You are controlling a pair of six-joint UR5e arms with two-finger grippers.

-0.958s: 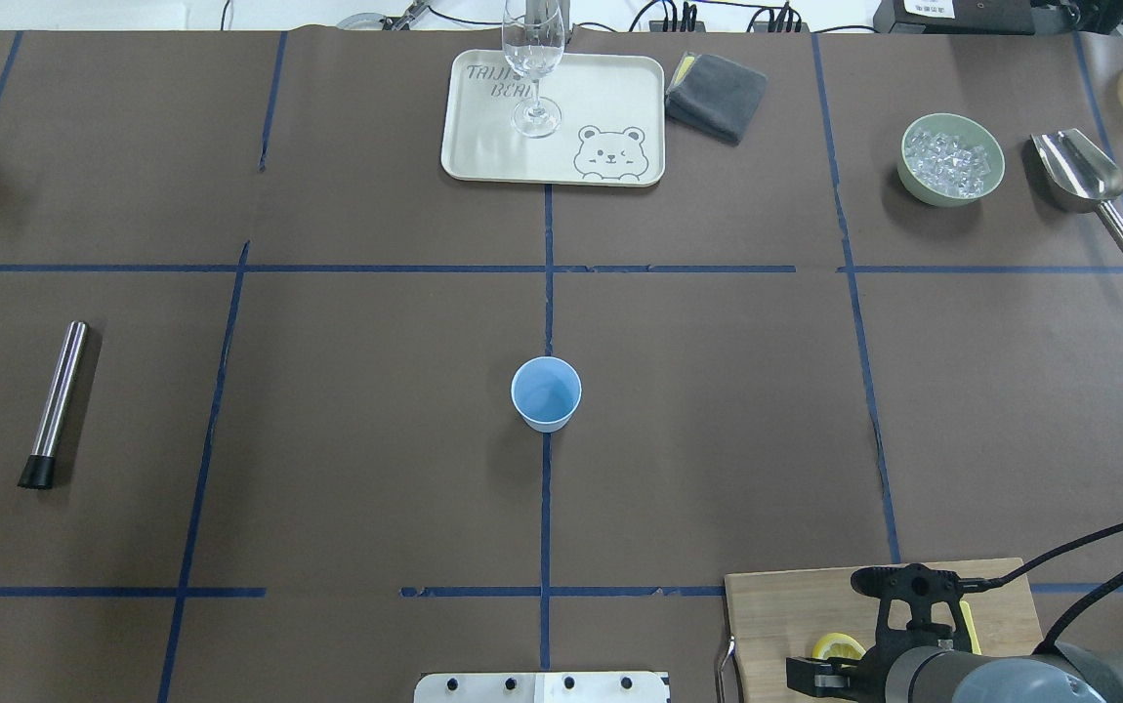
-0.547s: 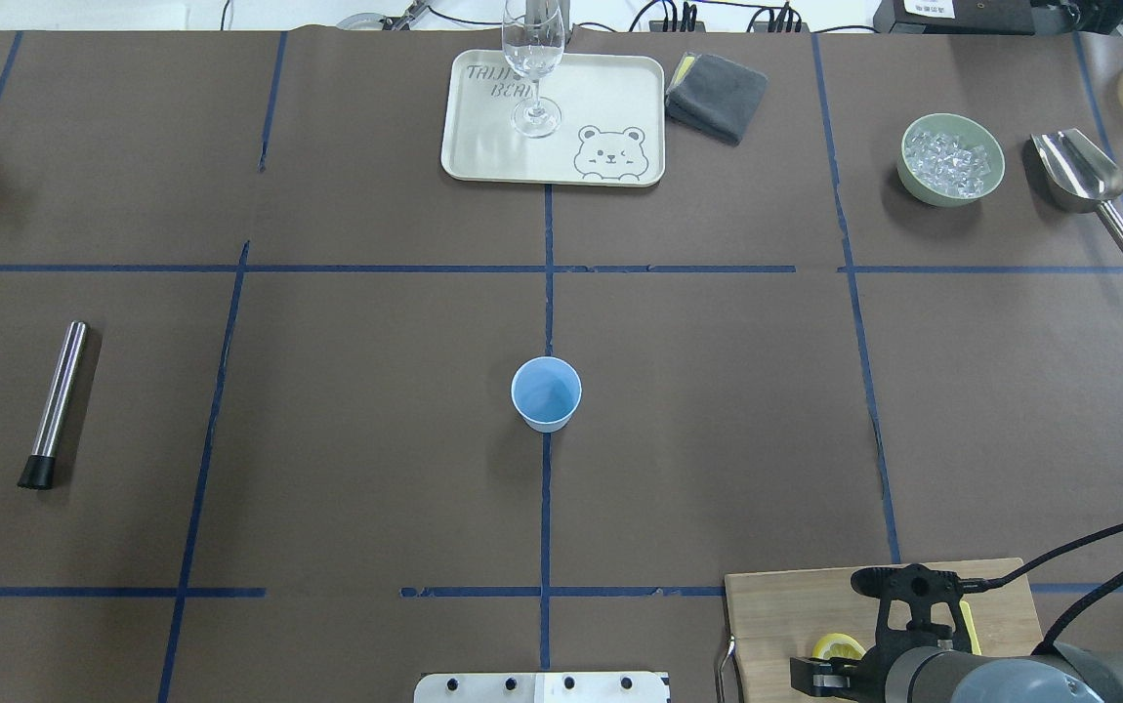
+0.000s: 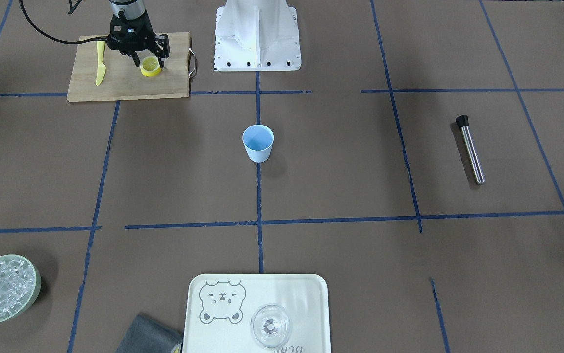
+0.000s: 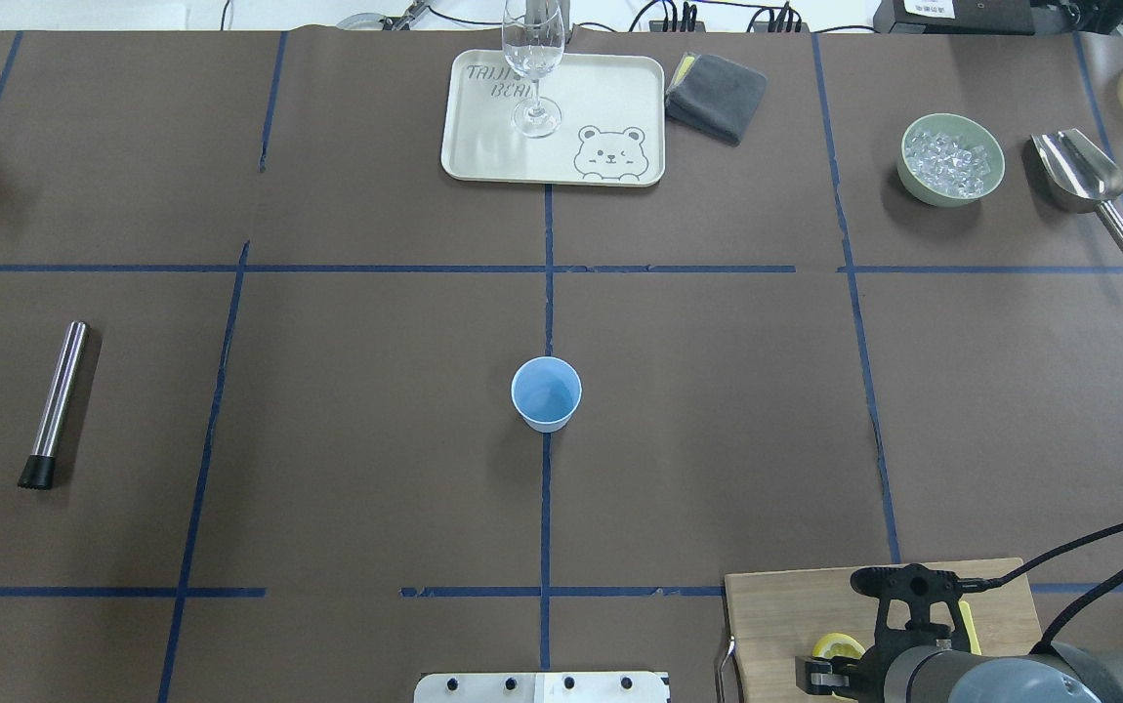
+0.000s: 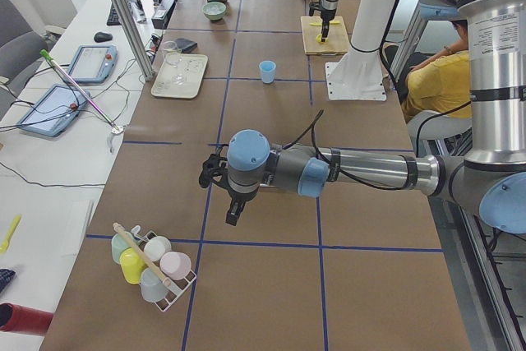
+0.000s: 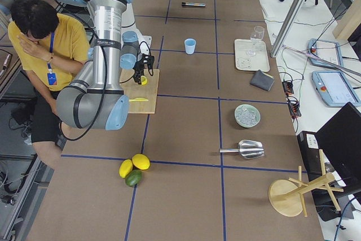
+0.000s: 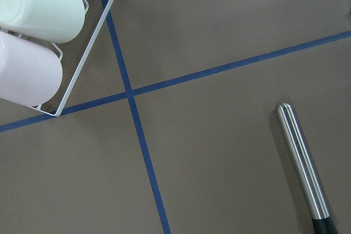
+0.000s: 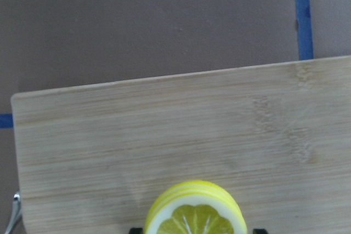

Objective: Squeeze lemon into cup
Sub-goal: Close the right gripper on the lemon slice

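Lemon on board sits inside the right claw's open span (contact unclear).

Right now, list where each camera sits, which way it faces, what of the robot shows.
Front-facing: across the table, facing the robot; base, right tool straddling the lemon.
Overhead: behind the robot, looking forward; cup, right arm.
Exterior left: table's left end; left arm near, right far.
Exterior right: table's right end; right arm near.
Left wrist: downward at muddler and racked cups; no robot part.
Right wrist: downward at cutting board; tool barely visible.
Shared: lemon, in front-facing and right wrist.
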